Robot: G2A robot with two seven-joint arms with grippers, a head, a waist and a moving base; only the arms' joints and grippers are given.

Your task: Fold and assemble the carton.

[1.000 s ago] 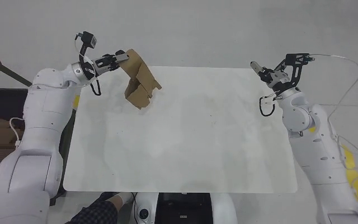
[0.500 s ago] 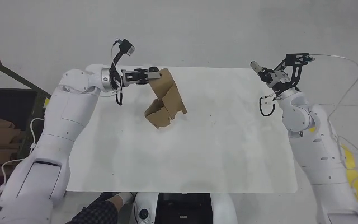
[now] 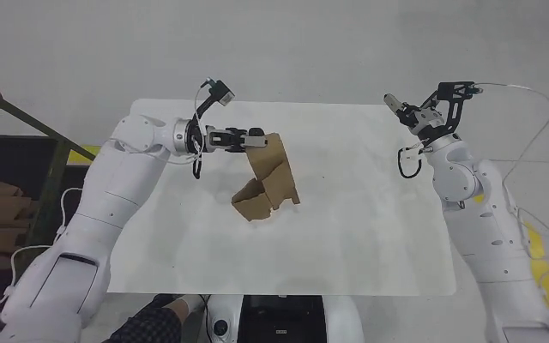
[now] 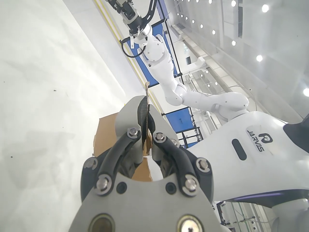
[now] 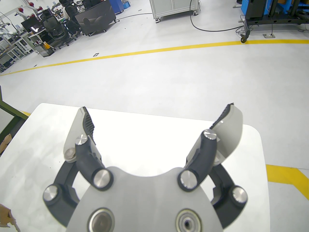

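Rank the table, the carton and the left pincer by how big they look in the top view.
Largest: table.
Next: carton.
Smallest: left pincer, shut on the carton's edge.

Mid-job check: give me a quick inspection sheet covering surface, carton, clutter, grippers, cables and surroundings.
Surface: white table, a few small dark specks.
Job's things: brown carton, partly folded, held up by an upper flap, left of the table's middle.
Clutter: nothing seen.
Grippers: left gripper shut on the carton's edge; right gripper open, holding nothing, at the table's far right corner.
Cables: black loop at the right wrist, apart from the carton.
Surroundings: yellow floor line beyond the table.
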